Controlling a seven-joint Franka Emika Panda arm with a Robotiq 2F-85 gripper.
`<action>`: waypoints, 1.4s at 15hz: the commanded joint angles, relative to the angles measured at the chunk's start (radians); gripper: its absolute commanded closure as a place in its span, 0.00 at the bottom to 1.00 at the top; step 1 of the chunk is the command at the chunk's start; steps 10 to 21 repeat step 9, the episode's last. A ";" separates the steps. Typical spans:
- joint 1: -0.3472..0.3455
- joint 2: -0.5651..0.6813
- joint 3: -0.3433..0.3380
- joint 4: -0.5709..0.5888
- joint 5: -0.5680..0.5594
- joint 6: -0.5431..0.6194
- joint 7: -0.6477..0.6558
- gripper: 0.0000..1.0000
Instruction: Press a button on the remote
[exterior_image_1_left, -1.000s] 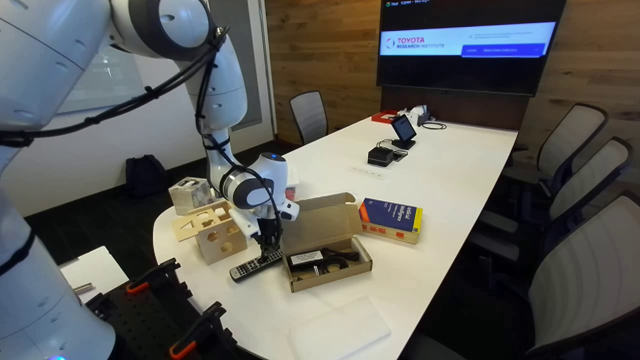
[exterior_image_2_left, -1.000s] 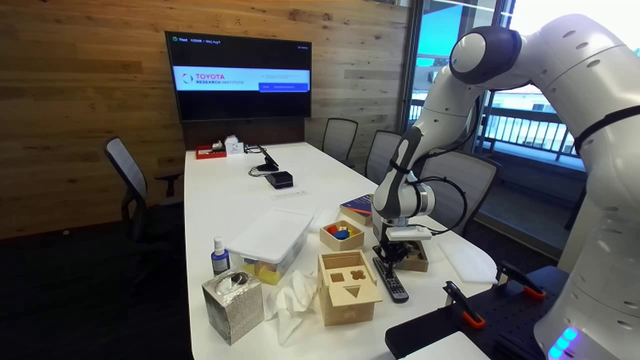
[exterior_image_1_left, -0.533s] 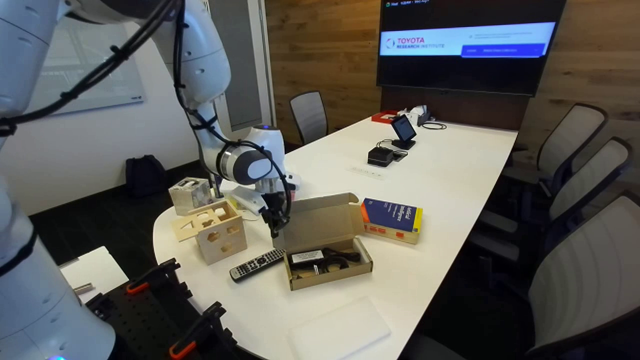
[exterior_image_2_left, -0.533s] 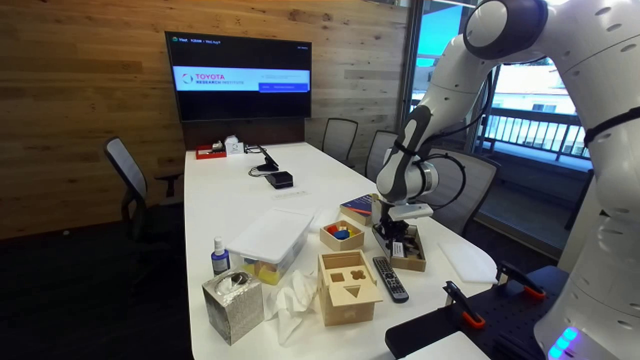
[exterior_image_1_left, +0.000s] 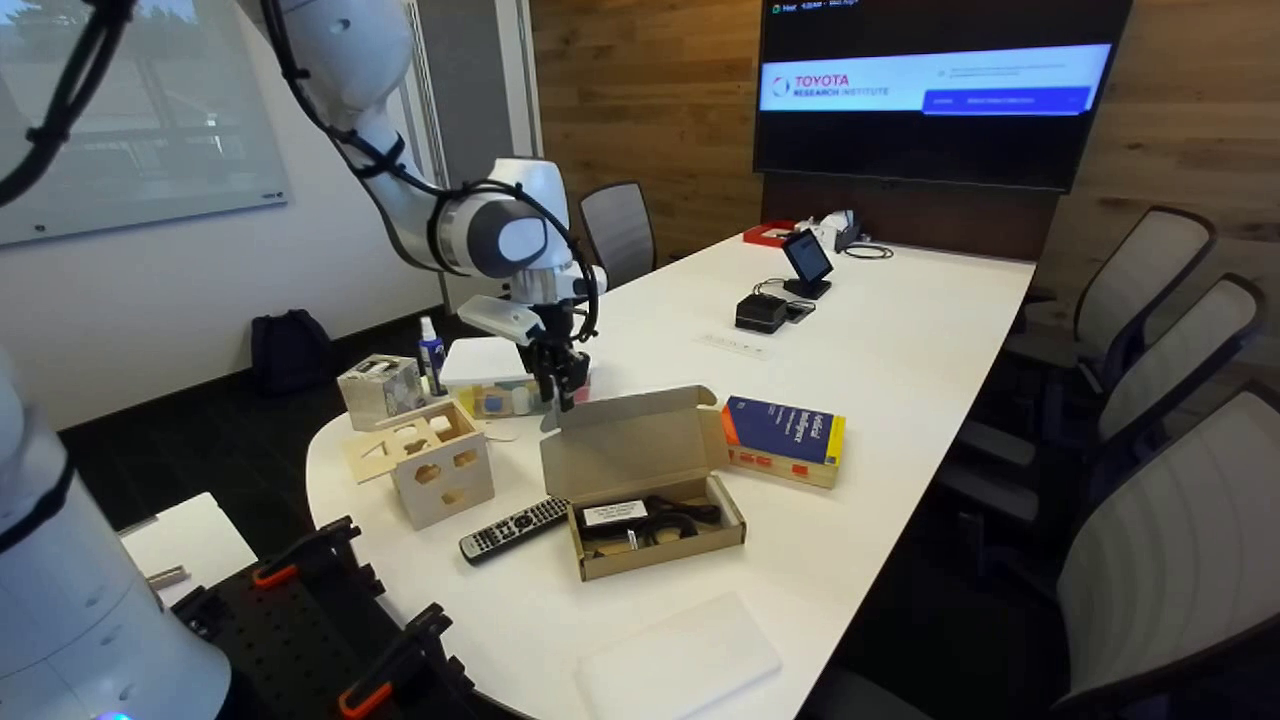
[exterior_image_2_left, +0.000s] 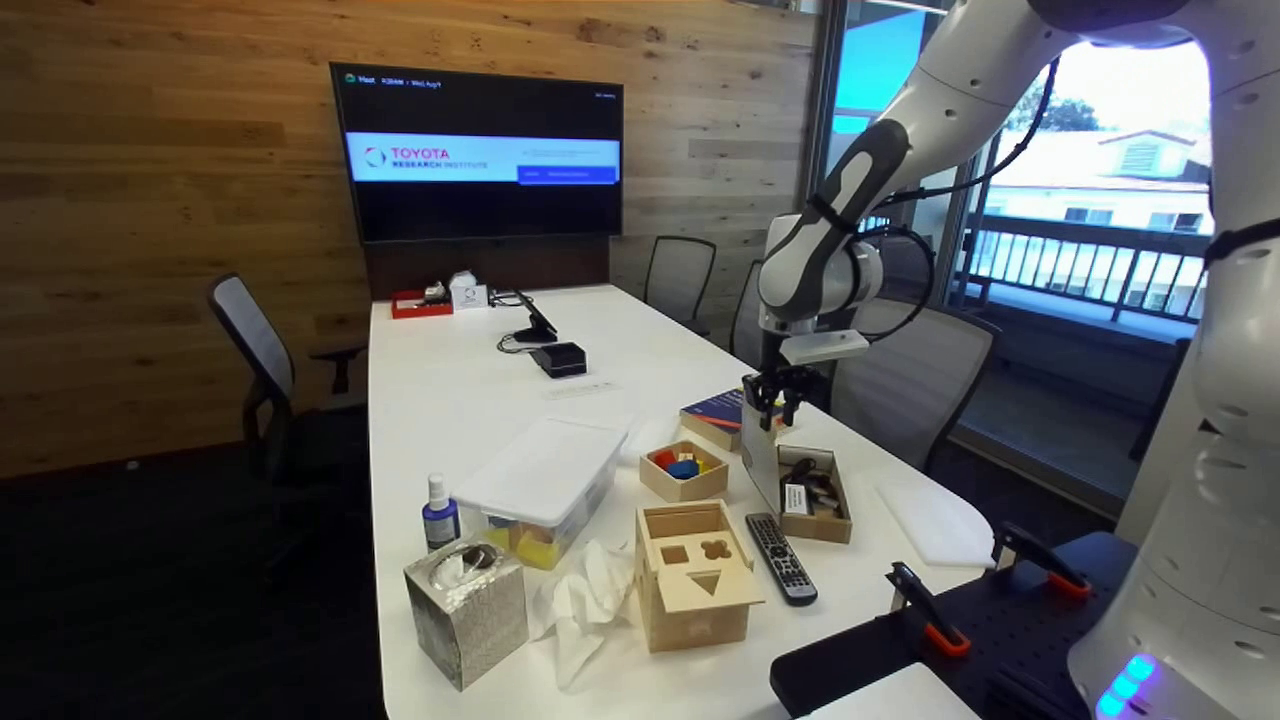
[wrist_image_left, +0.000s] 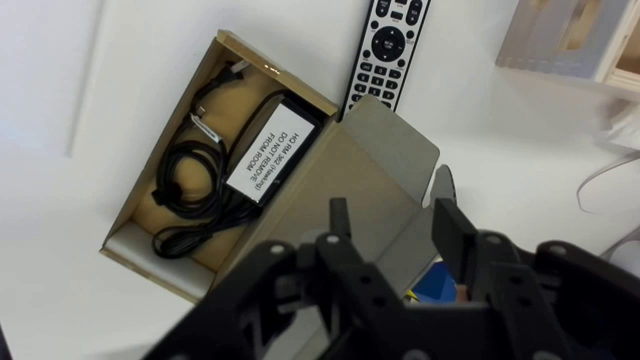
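The remote (exterior_image_1_left: 515, 530) is a slim black bar with a pale face and dark buttons. It lies flat on the table beside the cardboard box in both exterior views (exterior_image_2_left: 781, 560). In the wrist view the remote (wrist_image_left: 385, 55) is at the top, its far end out of frame and its near end partly covered by a box flap. My gripper (exterior_image_1_left: 562, 398) is in the air above the raised lid of the box, well clear of the remote. In an exterior view (exterior_image_2_left: 778, 418) and the wrist view (wrist_image_left: 391, 215) its fingers are apart with nothing between them.
The open cardboard box (exterior_image_1_left: 665, 553) holds a cable and a black adapter, its lid standing up. A wooden shape box (exterior_image_2_left: 697, 620) stands on the remote's other side. A blue-and-yellow book (exterior_image_1_left: 785, 440), lidded plastic bin (exterior_image_2_left: 540, 475), block tray (exterior_image_2_left: 685, 487) and tissue box (exterior_image_2_left: 467, 620) are nearby.
The gripper was down at the remote one second ago. It has risen and moved over the box lid, and its fingers now stand apart. The remote has not visibly moved.
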 joint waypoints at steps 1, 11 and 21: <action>-0.009 -0.093 0.005 -0.008 -0.034 -0.099 -0.003 0.21; -0.033 -0.122 0.015 -0.009 -0.028 -0.122 -0.037 0.00; -0.033 -0.122 0.015 -0.009 -0.028 -0.122 -0.037 0.00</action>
